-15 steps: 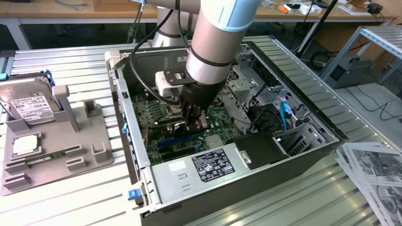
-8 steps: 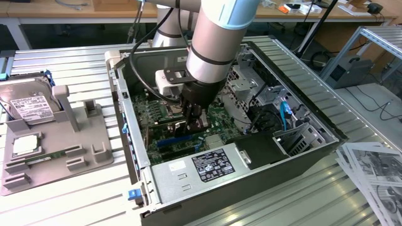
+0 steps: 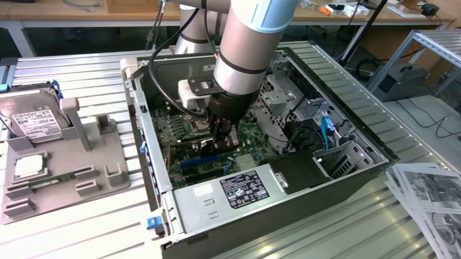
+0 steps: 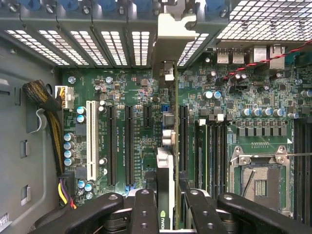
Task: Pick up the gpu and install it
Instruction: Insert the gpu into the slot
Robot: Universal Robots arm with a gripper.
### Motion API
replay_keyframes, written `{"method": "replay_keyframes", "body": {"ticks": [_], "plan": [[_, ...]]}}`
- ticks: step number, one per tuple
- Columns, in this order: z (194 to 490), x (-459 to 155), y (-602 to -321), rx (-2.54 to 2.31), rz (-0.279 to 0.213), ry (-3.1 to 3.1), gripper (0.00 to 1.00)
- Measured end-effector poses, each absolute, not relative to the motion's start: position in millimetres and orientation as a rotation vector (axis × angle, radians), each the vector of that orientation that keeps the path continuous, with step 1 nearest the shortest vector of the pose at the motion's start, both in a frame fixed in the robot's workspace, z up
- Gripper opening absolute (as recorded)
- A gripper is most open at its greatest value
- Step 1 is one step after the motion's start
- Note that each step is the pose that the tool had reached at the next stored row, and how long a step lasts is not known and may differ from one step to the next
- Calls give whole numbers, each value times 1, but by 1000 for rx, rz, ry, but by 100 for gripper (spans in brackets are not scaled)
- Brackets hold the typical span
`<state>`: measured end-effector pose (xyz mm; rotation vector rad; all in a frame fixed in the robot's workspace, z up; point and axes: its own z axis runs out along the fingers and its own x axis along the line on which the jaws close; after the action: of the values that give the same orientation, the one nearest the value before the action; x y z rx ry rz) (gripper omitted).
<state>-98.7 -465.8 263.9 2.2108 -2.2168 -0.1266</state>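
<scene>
The gpu (image 4: 165,170) stands on edge, clamped between the jaws of the gripper (image 4: 165,204), its silver bracket toward the rear slot grilles, so its lower edge can meet a motherboard (image 4: 122,97) slot. It hangs inside the open computer case (image 3: 144,135). Left on the surface, a grey tray (image 3: 72,162) carries a hard drive (image 3: 32,118).

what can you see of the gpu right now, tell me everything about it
The gpu is seen edge-on in the wrist view: a thin card standing on its long edge over the motherboard, with a silver metal bracket at its far end by the case's rear slot openings. A small green-and-white logo marks the end nearest the camera. The gripper is shut on it, black fingers pressing both faces. In the exterior view it sits under the arm, inside the open computer case.
</scene>
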Motion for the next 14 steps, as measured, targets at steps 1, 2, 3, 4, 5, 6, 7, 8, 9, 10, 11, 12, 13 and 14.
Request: {"method": "replay_keyframes", "body": {"ticks": [1,2,3,4,5,6,7,8,9,10,11,12,13,14], "plan": [[264,-99,-466,2211,-127,-2217,27],[264,-99,-466,2211,-127,-2217,27],[264,-99,-466,2211,-127,-2217,27],[264,-99,-466,2211,-127,-2217,27],[264,-99,-466,2211,-127,-2217,27],[264,-99,-466,2211,-127,-2217,27],[264,-99,-466,2211,-127,-2217,27],[264,-99,-466,2211,-127,-2217,27],[264,-99,-466,2211,-127,-2217,27],[264,-99,-466,2210,-127,-2217,27],[264,-99,-466,2202,-127,-2225,27],[264,-99,-466,2200,-127,-2228,27],[264,-99,-466,2200,-127,-2228,27],[264,-99,-466,2200,-127,-2228,27]]}}
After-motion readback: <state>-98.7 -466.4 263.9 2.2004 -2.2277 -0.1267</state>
